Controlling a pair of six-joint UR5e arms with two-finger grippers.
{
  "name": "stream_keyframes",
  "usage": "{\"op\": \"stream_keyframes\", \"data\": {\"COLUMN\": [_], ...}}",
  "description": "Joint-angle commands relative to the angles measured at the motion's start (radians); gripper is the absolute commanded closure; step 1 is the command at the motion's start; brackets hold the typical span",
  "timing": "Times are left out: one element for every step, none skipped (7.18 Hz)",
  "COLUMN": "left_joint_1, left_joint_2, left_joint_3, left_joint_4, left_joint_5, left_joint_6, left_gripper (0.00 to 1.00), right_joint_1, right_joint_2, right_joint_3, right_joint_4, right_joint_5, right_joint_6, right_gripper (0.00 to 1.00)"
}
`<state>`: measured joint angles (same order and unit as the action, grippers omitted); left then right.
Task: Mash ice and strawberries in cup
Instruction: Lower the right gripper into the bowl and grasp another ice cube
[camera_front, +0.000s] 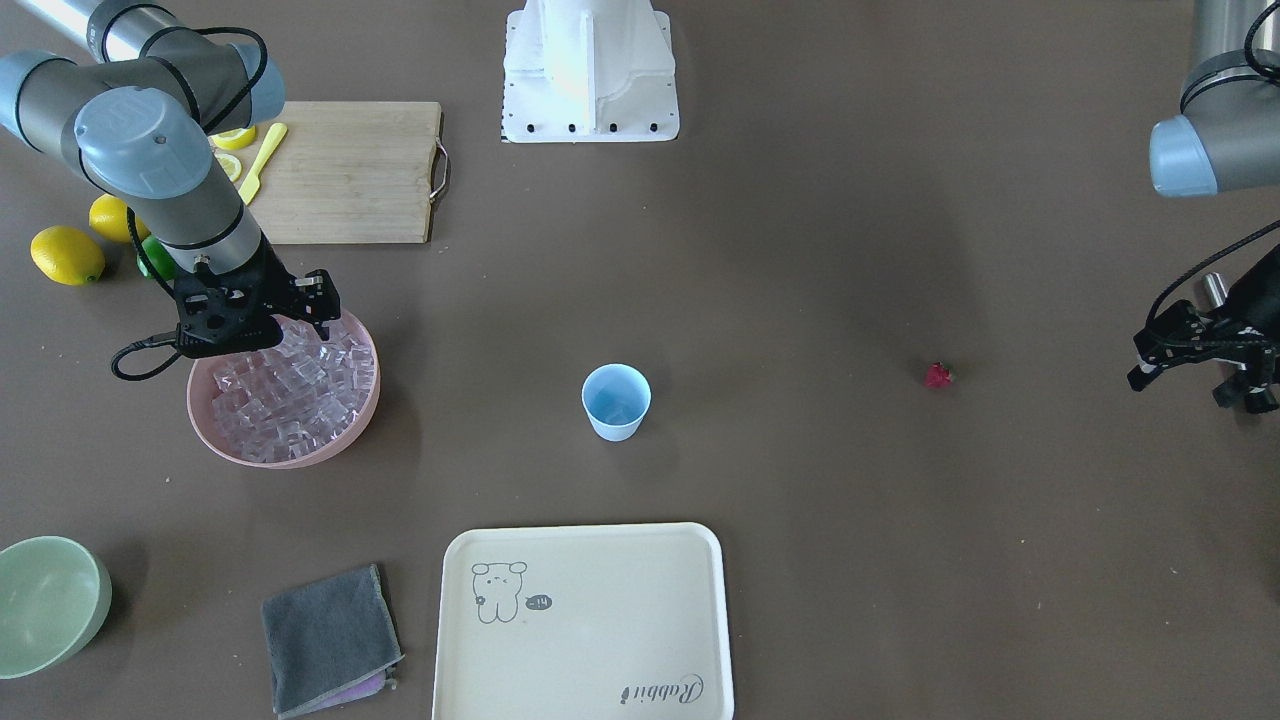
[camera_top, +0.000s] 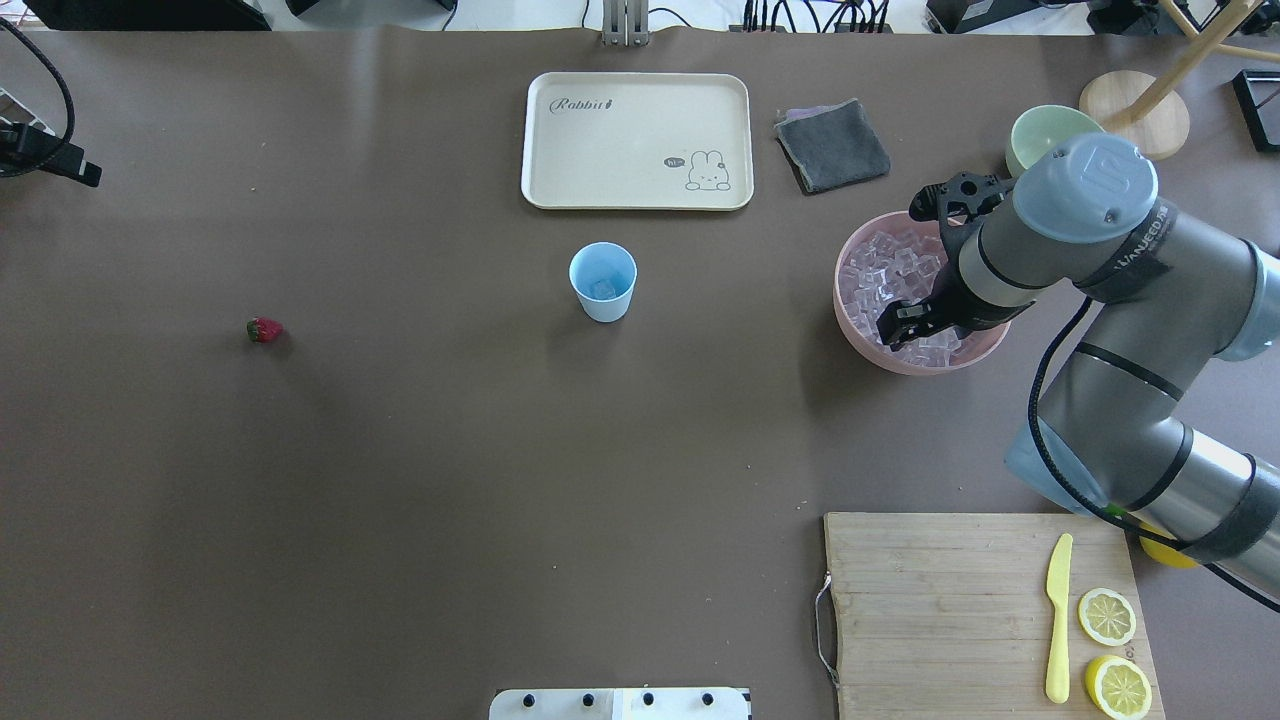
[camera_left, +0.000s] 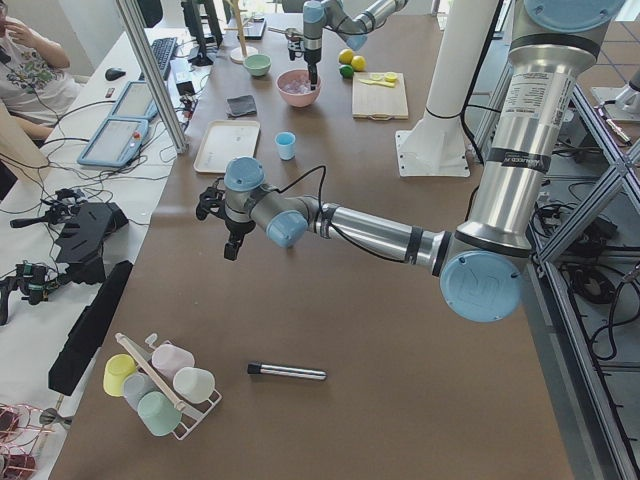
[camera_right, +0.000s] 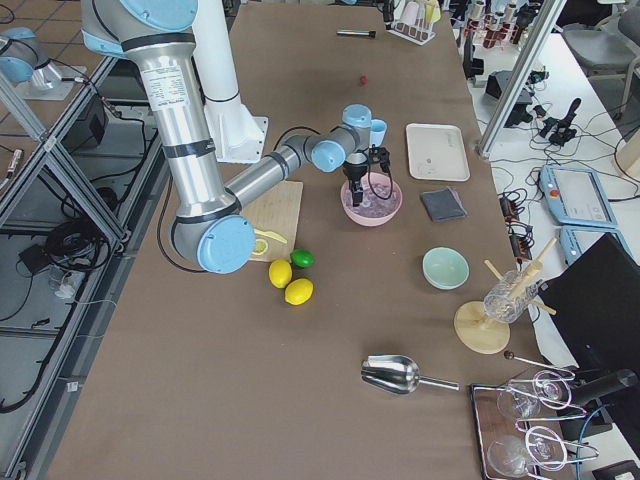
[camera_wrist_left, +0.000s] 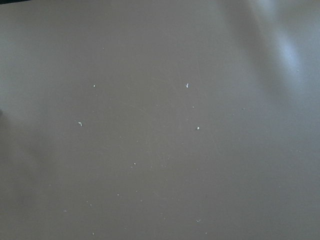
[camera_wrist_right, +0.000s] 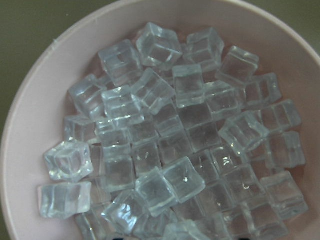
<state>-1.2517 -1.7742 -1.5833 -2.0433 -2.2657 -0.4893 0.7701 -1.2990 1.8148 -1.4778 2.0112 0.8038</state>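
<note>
The pale-blue cup stands upright mid-table, with one clear cube showing inside it. More ice fills the pink bowl, many clear cubes piled together. My right gripper hangs open just above that pile, nothing between its fingers. The strawberry lies alone on the bare table, far from the cup. My left gripper hovers open near the table's left end, beyond the strawberry; its wrist camera sees only brown table.
Beyond the cup lie a cream tray, a grey cloth and a pale-green bowl. A cutting board with a yellow knife and lemon slices sits near the right arm. Whole lemons and a lime lie beside it.
</note>
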Motion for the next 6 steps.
{"op": "stream_keyframes", "data": {"left_joint_1": [0.0, 0.0, 0.0, 0.0, 0.0, 0.0], "left_joint_2": [-0.001, -0.001, -0.002, -0.005, -0.01, -0.01], "left_joint_3": [-0.001, -0.003, -0.001, 0.0, 0.002, 0.003], "left_joint_4": [0.0, 0.0, 0.0, 0.0, 0.0, 0.0], "left_joint_5": [0.0, 0.0, 0.0, 0.0, 0.0, 0.0], "left_joint_6": [0.0, 0.0, 0.0, 0.001, 0.0, 0.0], "left_gripper": [0.02, 0.02, 0.02, 0.02, 0.02, 0.02], "right_joint_1": [0.0, 0.0, -0.002, -0.002, -0.003, -0.003], "right_joint_2": [-0.005, -0.005, 0.001, 0.006, 0.006, 0.006], "right_joint_3": [0.0, 0.0, 0.003, 0.006, 0.0, 0.0], "right_joint_4": [0.001, 0.001, 0.001, 0.001, 0.002, 0.002], "right_joint_5": [0.0, 0.0, 0.0, 0.0, -0.003, -0.008], "right_joint_6": [0.0, 0.0, 0.0, 0.0, 0.0, 0.0], "right_gripper": [0.19, 0.21, 0.25, 0.28, 0.31, 0.31]}}
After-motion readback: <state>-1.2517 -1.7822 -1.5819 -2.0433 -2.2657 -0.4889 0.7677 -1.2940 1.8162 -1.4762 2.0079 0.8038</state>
